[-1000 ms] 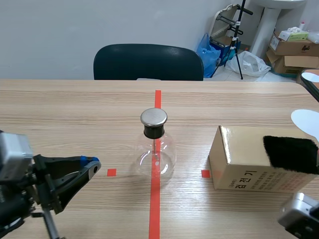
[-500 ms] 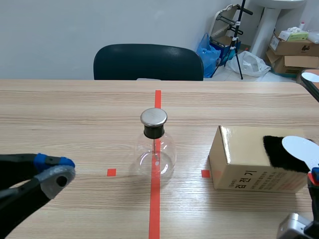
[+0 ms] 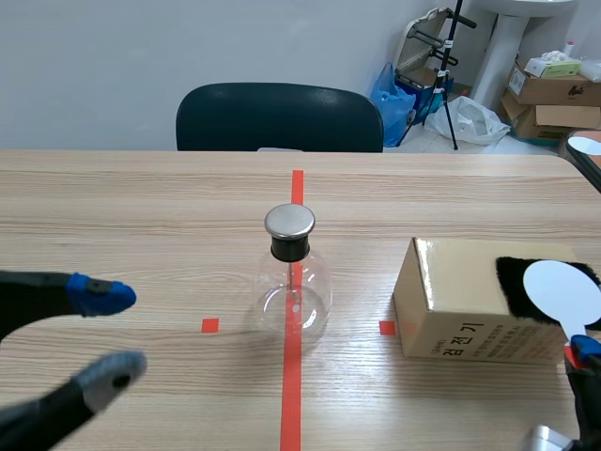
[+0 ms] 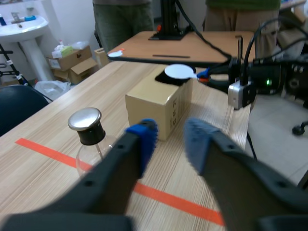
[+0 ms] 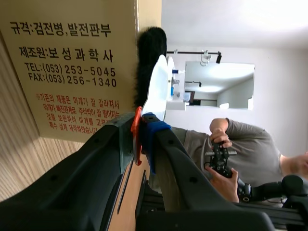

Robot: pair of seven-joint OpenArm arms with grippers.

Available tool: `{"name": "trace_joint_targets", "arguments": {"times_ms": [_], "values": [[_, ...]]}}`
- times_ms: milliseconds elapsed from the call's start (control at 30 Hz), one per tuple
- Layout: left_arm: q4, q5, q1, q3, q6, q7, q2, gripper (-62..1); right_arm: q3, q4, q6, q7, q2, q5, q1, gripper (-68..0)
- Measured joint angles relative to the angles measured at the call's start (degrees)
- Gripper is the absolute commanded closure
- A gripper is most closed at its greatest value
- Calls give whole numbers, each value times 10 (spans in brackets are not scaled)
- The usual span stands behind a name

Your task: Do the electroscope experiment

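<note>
Overlapping black fur, white disc

One glass electroscope with a single metal cap stands at the centre of the one wooden table. At centre right sits one cardboard box, carrying one black fur patch. There are two white discs, one at the lower right and one at the right edge on the table behind. Two grippers are in view: the left gripper at the lower left and the right gripper. One dark chair stands at top centre, and at least two brown cartons are stacked in the upper right corner.
</note>
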Motion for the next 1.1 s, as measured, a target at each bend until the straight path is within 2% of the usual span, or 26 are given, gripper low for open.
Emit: {"name": "trace_joint_targets", "arguments": {"times_ms": [33,67,133,200,233,267,300,400,433,467,533,567,600,700,733,767,867,900,933,1000,1033,1067,1100], "values": [[0,5,0,0,0,0,0,-623,0,0,0,16,0,-2,0,-10],[0,6,0,0,0,0,0,-623,0,0,0,32,0,-3,0,-10],[0,5,0,0,0,0,0,-623,-4,0,-1,15,0,-7,0,-10],[0,5,0,0,0,1,0,-623,-13,0,-1,-68,-1,-7,0,-10],[0,7,0,0,0,2,0,-623,-13,0,-2,-97,-2,-7,0,-10],[0,9,0,0,0,2,0,-623,-12,0,-1,-105,-1,-5,0,-10],[0,13,0,0,0,2,0,-623,-10,0,-2,-93,-1,-4,0,-10],[0,17,0,0,0,2,0,-623,-8,0,-1,6,2,-17,0,-10],[0,17,0,0,0,2,0,-623,-10,0,-2,13,1,-21,0,-10],[0,18,0,0,0,2,0,-623,-13,0,-2,-7,-1,-24,0,-10],[0,28,-2,0,0,2,0,-623,-16,0,-4,-108,-8,-18,0,-10],[0,28,-2,0,0,3,0,-623,-15,0,-4,-138,-7,-12,0,-10],[0,28,-2,0,0,3,0,-623,-11,0,-3,-136,-5,-9,0,-10],[0,28,-2,0,0,3,0,-623,-4,0,12,-31,3,-23,0,-10],[0,28,-2,0,0,3,0,-623,-5,0,14,-13,2,-26,0,-10],[0,28,-2,0,0,3,0,-623,-10,0,12,-20,0,-27,0,-10],[-1,28,-2,0,0,3,0,-623,-15,0,5,-136,-8,-27,0,-10],[-1,28,-2,0,0,3,0,-623,-11,0,5,-138,-6,-24,0,-10],[-1,28,-2,0,0,3,0,-623,-6,0,5,-120,-4,-26,0,-10],[-1,28,-2,0,0,3,0,-623,-1,0,5,-38,2,-30,0,-10],[-1,28,-2,0,0,3,0,-623,-2,0,5,-13,3,-34,0,-10],[-1,28,-2,0,0,3,0,-623,-7,0,5,-14,2,-37,0,-10],[-1,28,-2,0,0,4,0,-623,-13,0,4,-47,-2,-37,0,-10]]}}
